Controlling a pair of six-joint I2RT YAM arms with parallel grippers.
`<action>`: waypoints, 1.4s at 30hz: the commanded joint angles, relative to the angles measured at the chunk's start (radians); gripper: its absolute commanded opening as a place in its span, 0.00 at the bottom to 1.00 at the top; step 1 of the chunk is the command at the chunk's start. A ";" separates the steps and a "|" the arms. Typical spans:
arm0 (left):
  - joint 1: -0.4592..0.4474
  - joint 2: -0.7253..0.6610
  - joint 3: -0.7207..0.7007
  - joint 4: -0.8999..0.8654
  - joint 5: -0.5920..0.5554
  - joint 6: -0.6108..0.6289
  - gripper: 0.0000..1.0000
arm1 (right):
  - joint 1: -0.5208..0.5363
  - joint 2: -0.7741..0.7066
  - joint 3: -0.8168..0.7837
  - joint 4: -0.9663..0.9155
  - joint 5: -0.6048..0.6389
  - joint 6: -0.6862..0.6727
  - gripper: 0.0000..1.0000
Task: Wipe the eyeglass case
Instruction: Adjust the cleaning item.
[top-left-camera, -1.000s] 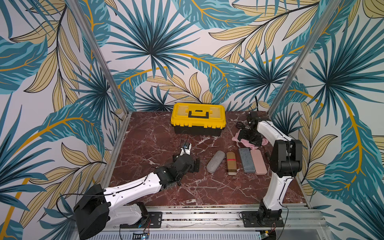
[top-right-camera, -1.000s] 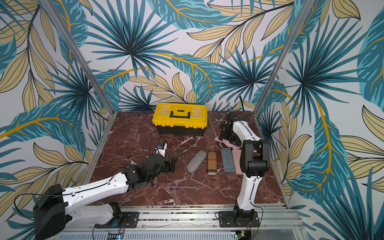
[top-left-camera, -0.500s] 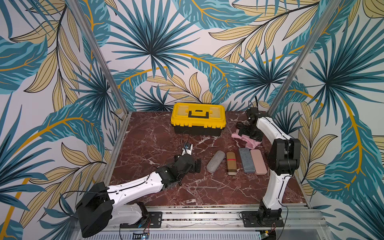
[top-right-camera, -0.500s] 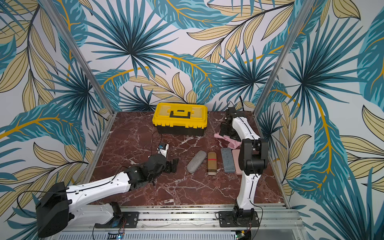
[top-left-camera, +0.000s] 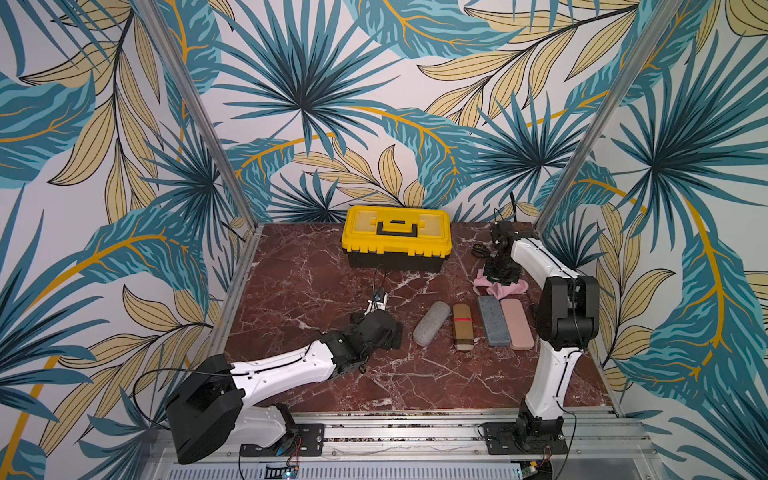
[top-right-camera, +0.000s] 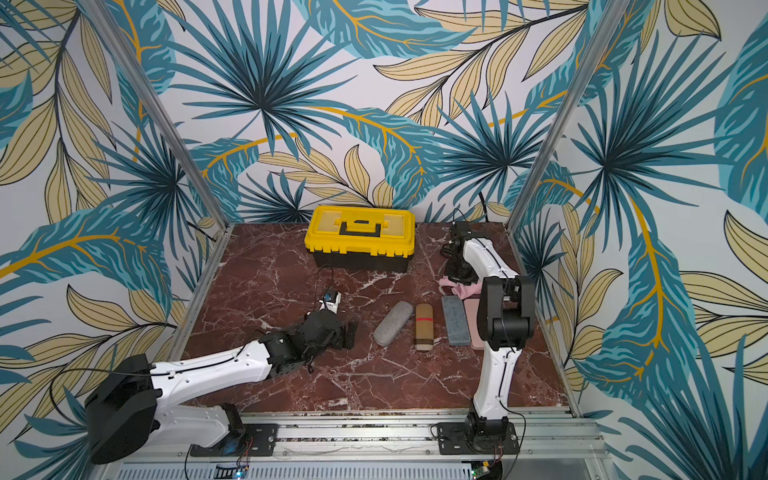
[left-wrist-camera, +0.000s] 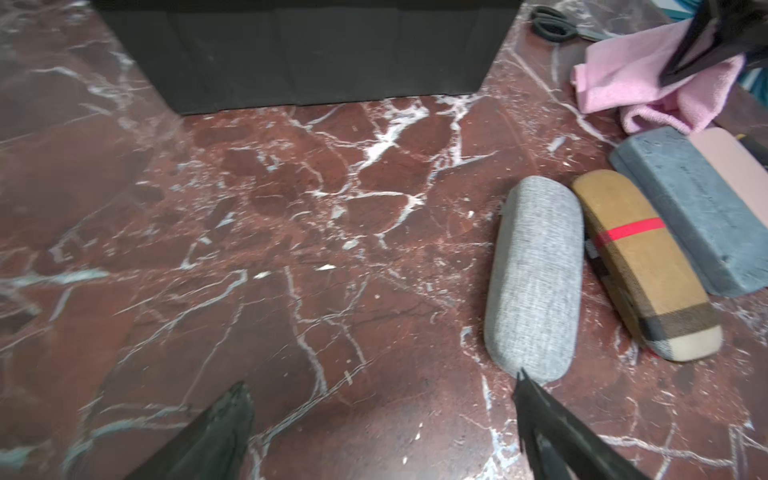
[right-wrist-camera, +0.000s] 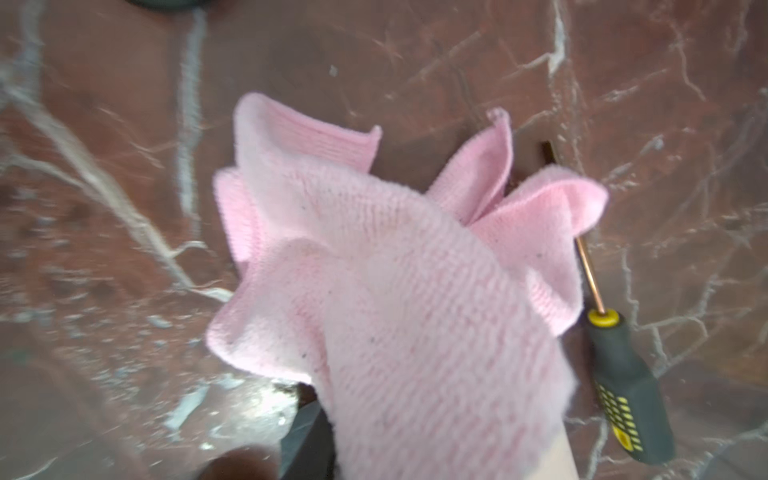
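Right gripper (top-left-camera: 500, 277) clamps the pink cloth (right-wrist-camera: 395, 291) near the bench's far right corner; left gripper (left-wrist-camera: 380, 380), spread wide and empty, beside the grey eyeglass case (left-wrist-camera: 536, 274).

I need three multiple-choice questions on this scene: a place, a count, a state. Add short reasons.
1. The pink cloth lies: A) on the toolbox B) behind the eyeglass cases C) on the front rail
2. Eyeglass cases in the row: A) two B) four C) six
3. The left gripper is: A) open, empty B) shut on a case C) shut on the cloth
Key: 1B, it is bunched at the right gripper; 2B, four lie side by side; 3A, its jaws stand apart over bare table.
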 joint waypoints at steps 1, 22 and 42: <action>0.006 -0.103 -0.028 -0.052 -0.149 -0.108 1.00 | 0.009 -0.089 -0.011 0.032 -0.068 -0.008 0.20; 0.052 0.028 0.004 0.524 0.485 0.518 1.00 | 0.380 -0.498 -0.269 0.048 -0.539 0.258 0.00; 0.089 -0.042 -0.056 0.491 0.245 0.575 0.23 | 0.506 -0.438 -0.280 0.116 -0.857 0.326 0.07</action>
